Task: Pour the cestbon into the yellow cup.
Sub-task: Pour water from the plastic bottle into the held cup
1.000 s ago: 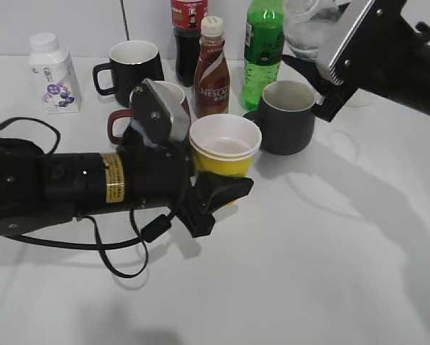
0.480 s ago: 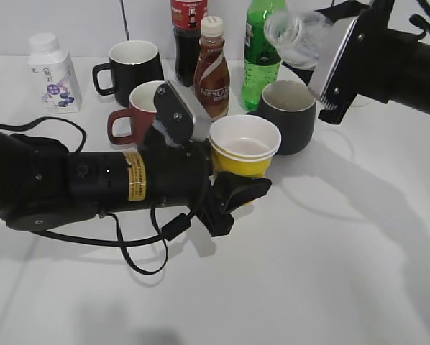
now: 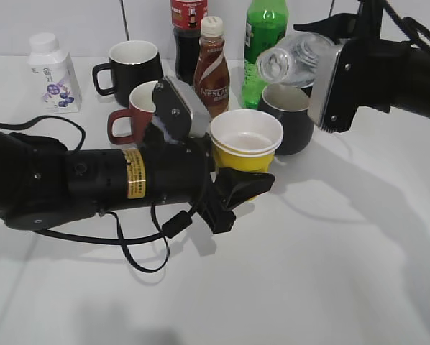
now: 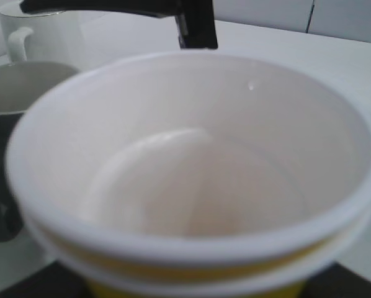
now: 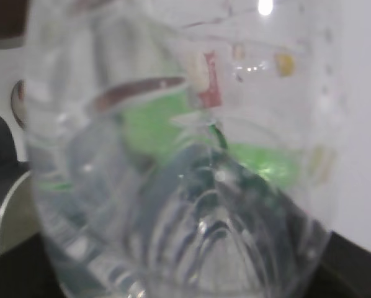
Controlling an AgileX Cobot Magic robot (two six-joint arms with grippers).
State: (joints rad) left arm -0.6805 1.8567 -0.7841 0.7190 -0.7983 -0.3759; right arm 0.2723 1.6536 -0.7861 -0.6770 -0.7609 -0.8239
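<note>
**Two grippers, bottle tipped above cup**

Two arms, both loaded. Our left gripper (image 3: 240,188) clamps the yellow cup (image 3: 245,144) low on its wall: stacked paper cups, white rim, smooth white inside, and the left wrist view shows it dry. Our right gripper (image 3: 330,79) clasps the cestbon (image 3: 293,57), clear ribbed plastic, lying nearly level with its mouth pointing left, up and right of the cup, not touching it. We see only its clear ribbed plastic in the right wrist view. Behind stand a dark grey mug (image 3: 290,115), red mug (image 3: 137,108), black mug (image 3: 132,65), Nescafe bottle (image 3: 211,72), green soda bottle (image 3: 262,43), cola bottle (image 3: 188,36) and white milk bottle (image 3: 52,72). White matte table (image 3: 330,273), pale wall.
</note>
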